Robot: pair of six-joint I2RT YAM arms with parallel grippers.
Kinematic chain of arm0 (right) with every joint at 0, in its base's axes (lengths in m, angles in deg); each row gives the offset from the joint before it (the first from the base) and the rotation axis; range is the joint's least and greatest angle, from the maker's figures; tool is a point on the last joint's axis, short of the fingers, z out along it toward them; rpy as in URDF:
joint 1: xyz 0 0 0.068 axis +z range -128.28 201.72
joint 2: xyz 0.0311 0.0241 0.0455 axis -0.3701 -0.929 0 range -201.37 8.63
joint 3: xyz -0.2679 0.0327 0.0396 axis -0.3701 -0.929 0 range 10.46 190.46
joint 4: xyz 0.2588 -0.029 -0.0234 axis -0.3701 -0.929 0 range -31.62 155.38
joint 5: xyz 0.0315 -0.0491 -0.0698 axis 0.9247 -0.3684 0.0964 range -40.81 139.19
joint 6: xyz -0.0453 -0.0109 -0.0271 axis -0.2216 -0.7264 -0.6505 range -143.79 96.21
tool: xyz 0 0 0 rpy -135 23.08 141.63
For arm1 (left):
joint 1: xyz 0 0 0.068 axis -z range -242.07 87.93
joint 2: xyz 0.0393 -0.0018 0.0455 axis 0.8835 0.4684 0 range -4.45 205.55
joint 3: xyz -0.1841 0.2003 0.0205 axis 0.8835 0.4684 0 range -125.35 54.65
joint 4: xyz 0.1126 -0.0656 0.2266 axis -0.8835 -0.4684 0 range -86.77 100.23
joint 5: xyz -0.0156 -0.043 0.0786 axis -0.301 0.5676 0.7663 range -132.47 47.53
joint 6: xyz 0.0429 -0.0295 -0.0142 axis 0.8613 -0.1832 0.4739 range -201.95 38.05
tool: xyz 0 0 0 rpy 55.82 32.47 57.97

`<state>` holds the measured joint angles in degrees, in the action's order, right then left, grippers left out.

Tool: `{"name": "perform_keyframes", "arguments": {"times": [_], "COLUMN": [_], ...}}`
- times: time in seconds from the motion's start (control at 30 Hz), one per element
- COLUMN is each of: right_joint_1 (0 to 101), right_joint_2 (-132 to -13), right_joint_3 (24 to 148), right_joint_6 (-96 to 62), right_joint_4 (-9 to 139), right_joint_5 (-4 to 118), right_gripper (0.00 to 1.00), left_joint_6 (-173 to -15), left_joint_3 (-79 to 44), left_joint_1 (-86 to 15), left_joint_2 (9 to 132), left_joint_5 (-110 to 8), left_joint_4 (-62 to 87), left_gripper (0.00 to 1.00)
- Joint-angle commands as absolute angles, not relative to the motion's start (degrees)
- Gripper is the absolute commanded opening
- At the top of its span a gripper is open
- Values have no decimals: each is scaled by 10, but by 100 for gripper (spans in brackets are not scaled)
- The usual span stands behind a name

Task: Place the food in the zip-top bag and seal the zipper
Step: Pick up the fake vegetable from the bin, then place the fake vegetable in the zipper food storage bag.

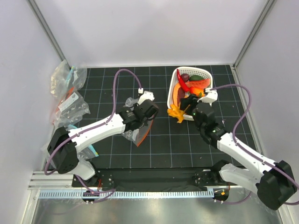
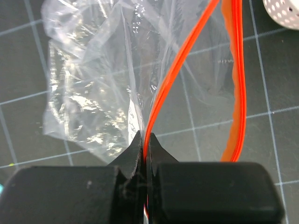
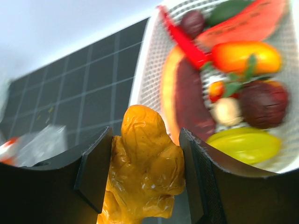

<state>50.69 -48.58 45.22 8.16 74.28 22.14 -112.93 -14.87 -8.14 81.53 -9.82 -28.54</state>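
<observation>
One zipper strip (image 2: 186, 57) in left gripper (image 2: 146, 150)

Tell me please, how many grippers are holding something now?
2. The left gripper is shut on the zipper of the zip-top bag; the right gripper grips a yellow-orange food piece beside the white basket. Neither is hidden.

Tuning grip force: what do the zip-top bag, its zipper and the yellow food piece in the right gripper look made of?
Zip-top bag: thin clear plastic film, glossy; it wrinkles, glints, mat grid shows through. Zipper: opaque red-orange plastic strip, smooth, bending in curves. Yellow food piece: probably moulded plastic or rubber, shiny and lumpy; hardness unclear.
</observation>
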Motion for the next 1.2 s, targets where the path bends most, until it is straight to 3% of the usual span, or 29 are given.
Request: {"name": "perform_keyframes", "arguments": {"times": [0.0, 0.43, 1.17], "right_joint_1": [566, 661, 739], "right_joint_2": [-488, -505, -648], "right_joint_3": [473, 456, 568], "right_joint_6": [60, 34, 118], "right_joint_4": [777, 843, 699], "right_joint_5": [216, 224, 10], "right_gripper": [26, 26, 25], "left_joint_6": [-1125, -1144, -1171], "left_joint_3": [-168, -147, -123], "left_joint_1": [-92, -109, -78], "left_joint_2": [829, 820, 819], "left_joint_5": [-153, -275, -164], "left_joint_4": [-260, -204, -172], "left_gripper": [0, 0, 0]}}
